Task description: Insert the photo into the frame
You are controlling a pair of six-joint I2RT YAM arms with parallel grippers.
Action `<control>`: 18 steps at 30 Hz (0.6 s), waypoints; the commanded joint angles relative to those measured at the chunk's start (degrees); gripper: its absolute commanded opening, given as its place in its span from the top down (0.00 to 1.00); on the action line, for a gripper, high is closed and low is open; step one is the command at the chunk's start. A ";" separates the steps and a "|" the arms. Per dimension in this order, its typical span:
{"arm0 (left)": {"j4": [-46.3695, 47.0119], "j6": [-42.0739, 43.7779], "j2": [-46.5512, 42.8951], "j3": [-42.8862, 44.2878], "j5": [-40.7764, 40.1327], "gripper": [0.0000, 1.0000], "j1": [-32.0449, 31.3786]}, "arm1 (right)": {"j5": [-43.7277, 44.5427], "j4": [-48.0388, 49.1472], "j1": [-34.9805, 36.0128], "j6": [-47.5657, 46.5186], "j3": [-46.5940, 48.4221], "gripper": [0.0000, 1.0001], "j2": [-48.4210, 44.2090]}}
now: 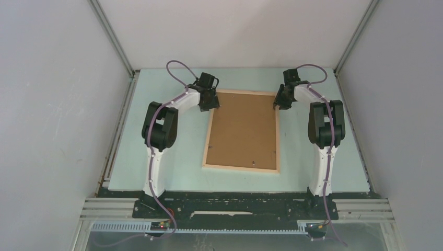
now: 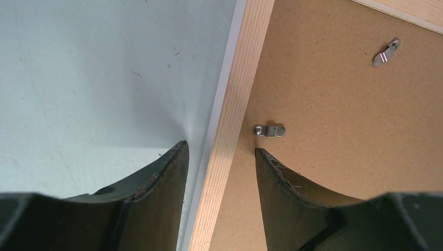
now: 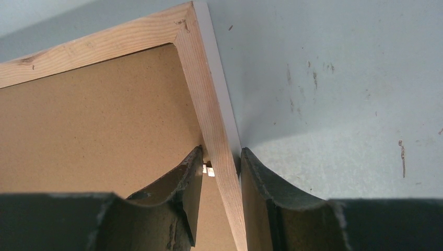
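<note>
At the frame's [image 1: 240,168] far-left corner, the left claw [image 1: 210,102] hangs over the left rail. Its fingers [image 2: 162,178] are apart, one outside the wood and one inside it, and neither grips. The frame lies back-up on the table [image 1: 177,157], and the brown backing board [image 1: 243,128] fills its opening. At the frame's far-right corner, the right claw [image 1: 278,102] brackets the right rail tightly. We cannot tell whether it is actually clamped on the wood or only set around it.

The photo appears in no view. We judge it is either already under the board inside the frame or somewhere out of sight, and we cannot say which. If it is inside, little beyond securing the back is left. If not, the board has yet to come out.

The top view alone shows the whole frame and both arms together. Only the left wrist view shows a metal tab [image 2: 270,129] turned inward from the left rail onto the board, and a second tab [image 2: 386,51] nearer the frame's far rail. Only the right wrist view shows the mitred far-right corner and a sliver of another tab [image 3: 209,170] beside the inner finger.
</note>
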 commanded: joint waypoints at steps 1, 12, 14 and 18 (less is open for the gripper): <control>-1.45 0.11 1.15 4.46 -0.59 0.43 -0.38 | -2.07 1.21 0.66 -0.18 -0.18 0.60 -0.63; -3.42 -1.94 5.16 9.51 -1.44 0.43 -0.70 | -2.42 1.23 0.67 -0.24 -0.16 0.60 -0.65; -3.36 -2.45 5.44 9.98 -1.57 0.44 -0.69 | -2.50 1.25 0.75 -0.29 -0.16 0.60 -0.64; -2.43 -4.70 4.38 7.48 -3.80 0.50 -0.19 | -2.57 1.23 0.66 -0.29 -0.16 0.60 -0.60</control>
